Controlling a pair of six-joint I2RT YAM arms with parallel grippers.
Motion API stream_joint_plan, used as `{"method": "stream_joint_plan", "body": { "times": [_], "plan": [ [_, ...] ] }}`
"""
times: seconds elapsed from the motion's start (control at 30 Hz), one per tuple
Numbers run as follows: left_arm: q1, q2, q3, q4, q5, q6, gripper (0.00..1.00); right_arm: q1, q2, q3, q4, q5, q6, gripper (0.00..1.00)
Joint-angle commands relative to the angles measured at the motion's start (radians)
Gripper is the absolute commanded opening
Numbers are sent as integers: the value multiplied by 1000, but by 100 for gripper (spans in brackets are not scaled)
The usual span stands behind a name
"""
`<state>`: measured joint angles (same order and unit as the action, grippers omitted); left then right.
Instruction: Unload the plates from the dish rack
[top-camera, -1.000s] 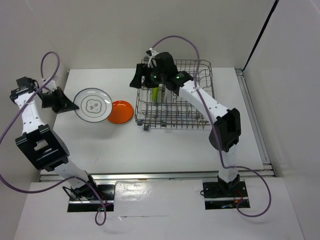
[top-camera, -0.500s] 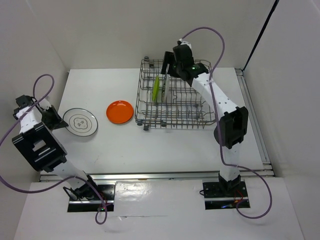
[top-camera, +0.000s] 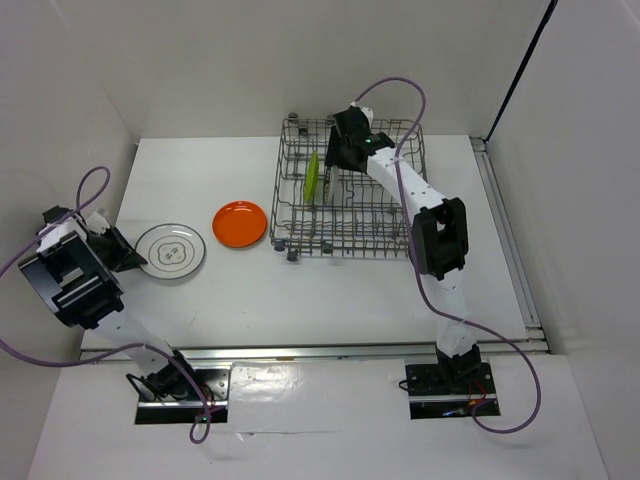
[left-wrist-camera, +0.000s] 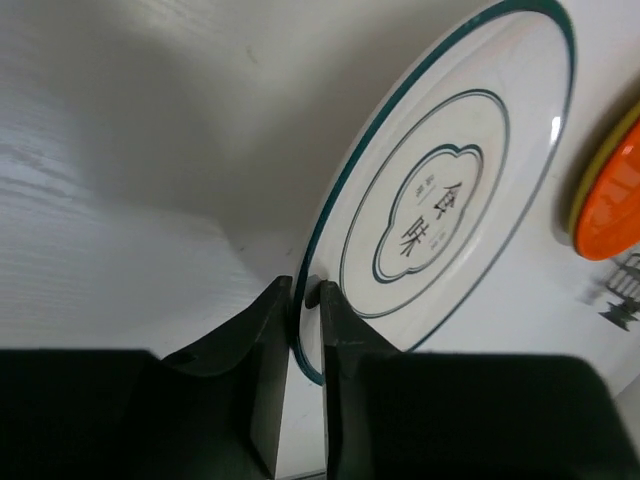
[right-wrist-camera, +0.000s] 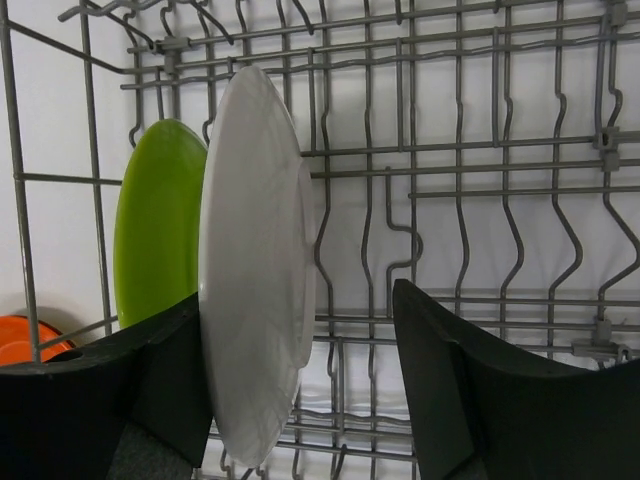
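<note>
Top external view first: the dish rack (top-camera: 350, 205) sits at the far middle of the table (top-camera: 330, 290), and two plates are already out of it, lying flat to its left. The orange plate (top-camera: 240, 223) is the one nearer the rack. The white plate with the dark lettered ring (top-camera: 170, 250) is further left, close to the table edge, with a small gap between the two. The left gripper (top-camera: 128, 257) is right at that lettered plate's left rim.

Left wrist cam shows it way better. The two fingers (left-wrist-camera: 270, 330) sit close together, with the plate's rim running straight into the narrow slot between them. Honestly can't tell if they're pinching the rim or just sitting either side of it, the gap is that tight. The orange plate pokes in at the right edge.

As for the right gripper (top-camera: 332, 165), it's down in the far left part of the rack. On its wrist cam the jaws are spread wide. The plain white plate (right-wrist-camera: 255, 260) stands upright on edge between them, right up against the finger (right-wrist-camera: 150, 380) on the picture's left, with clear space to the other one. So it's around the plate, not clamped on it. The lime green plate (right-wrist-camera: 160, 220) stands upright just beyond the white one.
</note>
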<state>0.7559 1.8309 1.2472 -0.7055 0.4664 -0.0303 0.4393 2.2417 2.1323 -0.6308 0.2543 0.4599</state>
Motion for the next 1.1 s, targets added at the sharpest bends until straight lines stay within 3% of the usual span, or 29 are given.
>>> {"method": "stream_joint_plan", "body": {
  "times": [0.0, 0.17, 0.23, 0.37, 0.4, 0.47, 0.67, 0.9, 1.0, 1.03, 1.07],
  "plan": [
    [-3, 21, -17, 1, -92, 29, 31, 22, -10, 35, 2, 37, 13, 67],
    [-3, 12, -8, -17, -92, 29, 53, 52, 48, 46, 2, 71, 13, 52],
    [-3, 11, 1, -38, -92, 29, 54, 62, 71, 58, -12, 86, 13, 47],
    [-3, -7, 11, -58, -92, 38, 56, 73, 72, 87, -44, 172, 13, 22],
    [-3, -16, 21, -58, -92, 38, 57, 84, 72, 97, -44, 190, 13, 10],
    [-3, -38, 30, -83, -92, 38, 57, 94, 33, 97, -44, 246, 0, 1],
    [-3, -125, 63, -92, -5, 29, 57, 137, -77, 97, 78, 460, -134, 0],
    [-24, -173, 155, -158, 18, 50, 61, 186, -197, 115, 357, 675, -478, 0],
    [-61, -217, 198, -181, 73, 94, 69, 249, -284, 53, 477, 613, -521, 0],
    [-76, -229, 207, -192, 122, 110, 73, 260, -307, 23, 477, 532, -492, 0],
    [-92, -251, 216, -192, 158, 124, 76, 260, -323, 3, 468, 287, -447, 0]
  ]
}}
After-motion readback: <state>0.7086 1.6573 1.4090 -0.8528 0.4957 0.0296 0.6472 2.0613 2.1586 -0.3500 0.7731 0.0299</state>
